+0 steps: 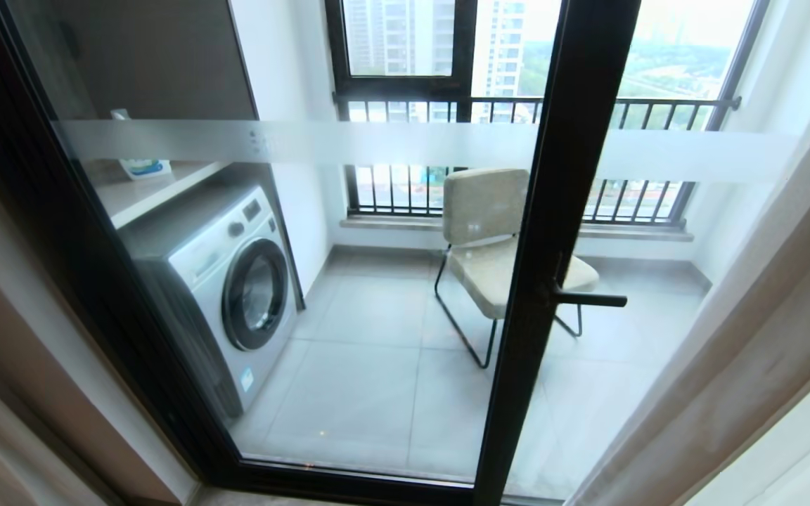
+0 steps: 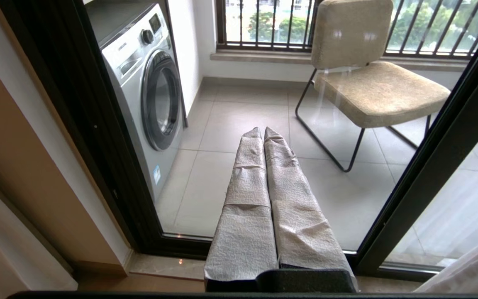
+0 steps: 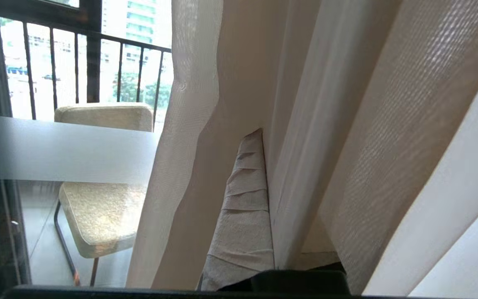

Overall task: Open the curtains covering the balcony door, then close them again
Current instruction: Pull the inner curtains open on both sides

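Note:
The curtains (image 1: 749,337) hang bunched at the right edge of the head view, leaving the balcony door (image 1: 560,211) with its black frame and frosted band (image 1: 377,140) uncovered. In the right wrist view my right gripper (image 3: 259,137) is pushed into the folds. One wrapped finger (image 3: 245,207) shows, while a fold of the curtains (image 3: 305,166) hides the other. The gripper is shut on that fold. A sheer edge (image 3: 181,124) hangs beside it. My left gripper (image 2: 263,131) is shut and empty, pointing low at the door glass (image 2: 230,124). Neither gripper shows in the head view.
Behind the glass stand a washing machine (image 1: 229,281) on the left and a beige chair (image 1: 489,232) in the middle. A black door handle (image 1: 588,299) sticks out from the centre frame. A black-railed window (image 1: 517,105) lies beyond. A wall (image 1: 18,337) flanks the door's left side.

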Robot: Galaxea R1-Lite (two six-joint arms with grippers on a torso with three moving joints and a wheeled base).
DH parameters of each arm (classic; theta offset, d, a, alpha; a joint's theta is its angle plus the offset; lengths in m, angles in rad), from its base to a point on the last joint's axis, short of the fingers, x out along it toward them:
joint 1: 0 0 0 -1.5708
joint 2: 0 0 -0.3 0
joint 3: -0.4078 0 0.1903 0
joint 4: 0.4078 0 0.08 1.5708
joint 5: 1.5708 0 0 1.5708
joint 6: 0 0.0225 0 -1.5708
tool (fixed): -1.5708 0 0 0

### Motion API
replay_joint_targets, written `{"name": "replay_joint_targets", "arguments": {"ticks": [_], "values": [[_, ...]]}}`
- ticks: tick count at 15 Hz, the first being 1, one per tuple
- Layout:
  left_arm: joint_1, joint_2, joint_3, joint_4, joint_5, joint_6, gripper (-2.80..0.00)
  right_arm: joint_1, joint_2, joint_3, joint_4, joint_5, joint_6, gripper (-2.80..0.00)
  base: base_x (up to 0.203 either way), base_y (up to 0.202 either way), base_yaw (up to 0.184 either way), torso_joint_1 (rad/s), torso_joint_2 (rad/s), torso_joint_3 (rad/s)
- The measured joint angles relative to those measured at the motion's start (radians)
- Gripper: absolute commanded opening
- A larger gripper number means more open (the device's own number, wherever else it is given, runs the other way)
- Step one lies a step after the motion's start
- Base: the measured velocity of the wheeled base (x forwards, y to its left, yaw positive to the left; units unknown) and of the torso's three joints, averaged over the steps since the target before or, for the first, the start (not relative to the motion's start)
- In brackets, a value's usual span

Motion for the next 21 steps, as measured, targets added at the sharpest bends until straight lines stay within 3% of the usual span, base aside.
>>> {"name": "replay_joint_targets", "arguments": {"ticks": [4,21], "values": [[0.0,0.0,0.0,0.0,0.001,-0.011,-2.8,-0.049,-0.008,0.005,0.01,0.001,0.022,-2.8,0.0,-0.19,0.004,0.001,0.0,0.003],[0.0,0.0,0.0,-0.002,0.006,-0.027,-2.8,-0.094,-0.033,0.019,0.009,0.001,0.03,-2.8,0.0,-0.19,0.002,0.001,0.0,0.003]]}}
